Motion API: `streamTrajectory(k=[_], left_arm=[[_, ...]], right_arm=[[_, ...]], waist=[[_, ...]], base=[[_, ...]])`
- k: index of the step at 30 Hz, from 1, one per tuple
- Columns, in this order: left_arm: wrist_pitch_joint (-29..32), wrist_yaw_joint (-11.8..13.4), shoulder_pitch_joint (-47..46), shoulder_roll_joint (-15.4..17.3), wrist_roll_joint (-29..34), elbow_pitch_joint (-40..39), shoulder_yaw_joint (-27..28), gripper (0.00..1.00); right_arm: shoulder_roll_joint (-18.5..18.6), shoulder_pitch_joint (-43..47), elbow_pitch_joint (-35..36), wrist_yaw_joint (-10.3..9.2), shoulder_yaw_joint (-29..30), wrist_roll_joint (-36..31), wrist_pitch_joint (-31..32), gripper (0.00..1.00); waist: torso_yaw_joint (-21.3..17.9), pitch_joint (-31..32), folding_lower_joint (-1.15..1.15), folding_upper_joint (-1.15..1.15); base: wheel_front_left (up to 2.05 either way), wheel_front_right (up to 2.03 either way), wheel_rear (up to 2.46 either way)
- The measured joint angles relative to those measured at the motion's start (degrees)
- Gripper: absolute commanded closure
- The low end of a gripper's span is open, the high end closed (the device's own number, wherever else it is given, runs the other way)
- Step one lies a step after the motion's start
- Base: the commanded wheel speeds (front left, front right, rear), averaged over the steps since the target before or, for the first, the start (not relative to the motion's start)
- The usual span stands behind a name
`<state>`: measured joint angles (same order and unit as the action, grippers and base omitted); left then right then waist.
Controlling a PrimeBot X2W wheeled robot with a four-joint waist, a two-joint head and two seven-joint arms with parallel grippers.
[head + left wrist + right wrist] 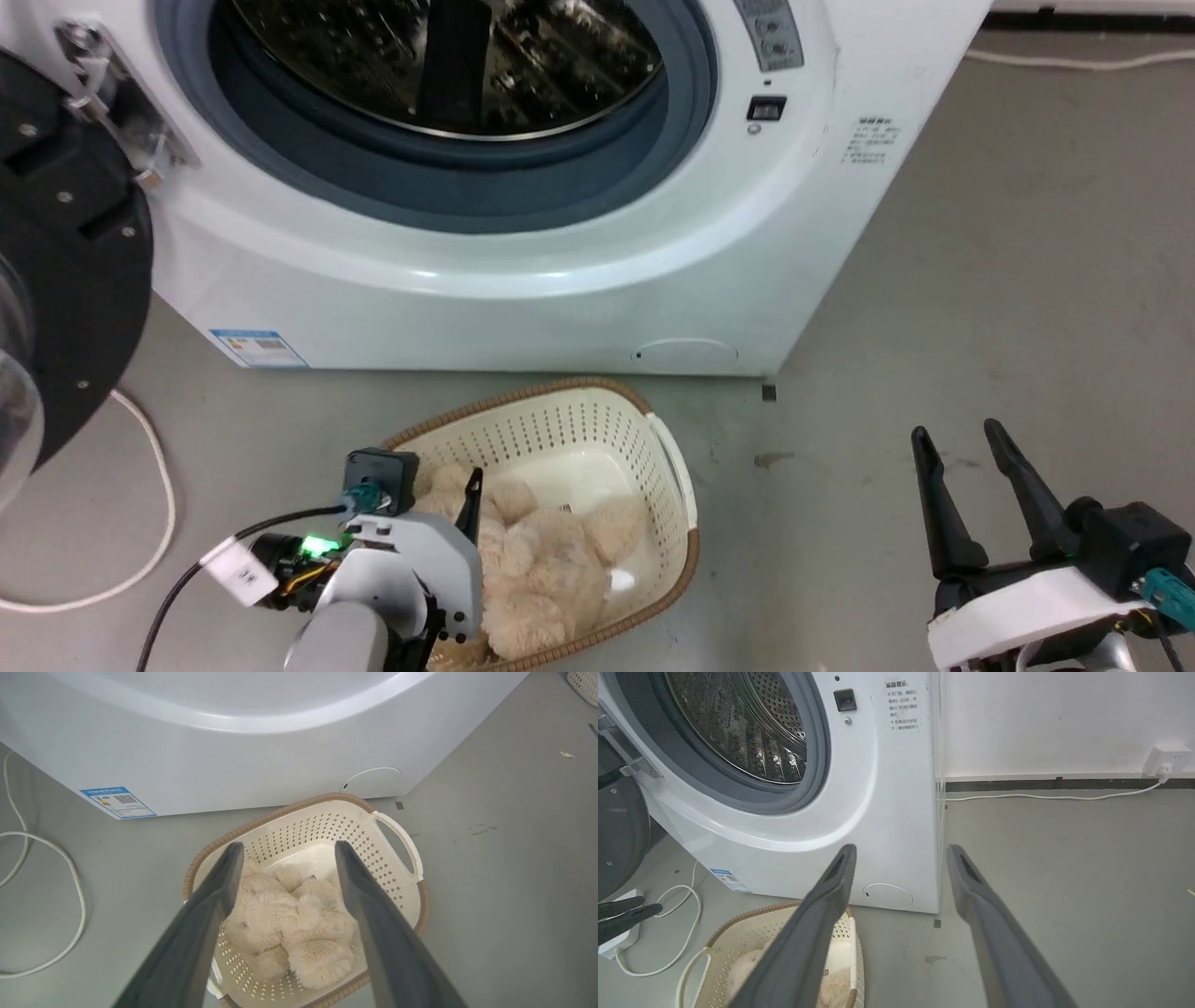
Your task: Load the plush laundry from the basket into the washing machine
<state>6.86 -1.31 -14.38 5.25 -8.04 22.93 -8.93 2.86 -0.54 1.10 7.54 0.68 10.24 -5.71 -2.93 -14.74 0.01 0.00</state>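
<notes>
The plush laundry (289, 919) lies slumped in the basket (373, 849), which sits on the floor (1027, 280) just in front of the washing machine (523, 299), probably to keep the lift to the drum (448, 65) short. The door (75, 280) stands swung open to the left, leaving the mouth free. The left hand (288, 845) points down into the basket, its fingers (219, 891) spread either side of the toy and gripping nothing (whether a tip grazes the fur I cannot tell). That looks like the set-up for a grasp. The right hand (957, 431), also spread and empty, hangs over bare floor well to the right, out of the way.
</notes>
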Motion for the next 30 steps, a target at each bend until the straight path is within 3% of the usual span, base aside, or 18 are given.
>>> streamTrajectory(k=[15, 25, 30], left_arm=[[5.09, -1.33, -8.95, 3.04, -0.24, 11.06, -5.95, 0.00], [7.61, -1.29, -14.34, 5.44, -0.01, 17.62, -10.32, 0.00], [8.26, -0.09, -17.49, 6.83, 1.81, 20.42, -13.46, 0.00]], right_arm=[[0.00, -0.92, 3.66, -0.01, 0.92, 3.92, -2.00, 0.00], [0.00, -1.41, 6.42, -0.01, 1.18, 6.64, -3.08, 0.00], [0.00, -1.42, 7.45, -0.01, 1.32, 8.25, -3.63, 0.00]], waist=[[-0.52, -10.91, 0.00, 0.00], [-0.79, -18.03, 0.00, 0.00], [-1.01, -21.40, 0.00, 0.00]], base=[[0.00, 0.00, 0.00], [0.00, 0.00, 0.00], [0.00, 0.00, 0.00]])
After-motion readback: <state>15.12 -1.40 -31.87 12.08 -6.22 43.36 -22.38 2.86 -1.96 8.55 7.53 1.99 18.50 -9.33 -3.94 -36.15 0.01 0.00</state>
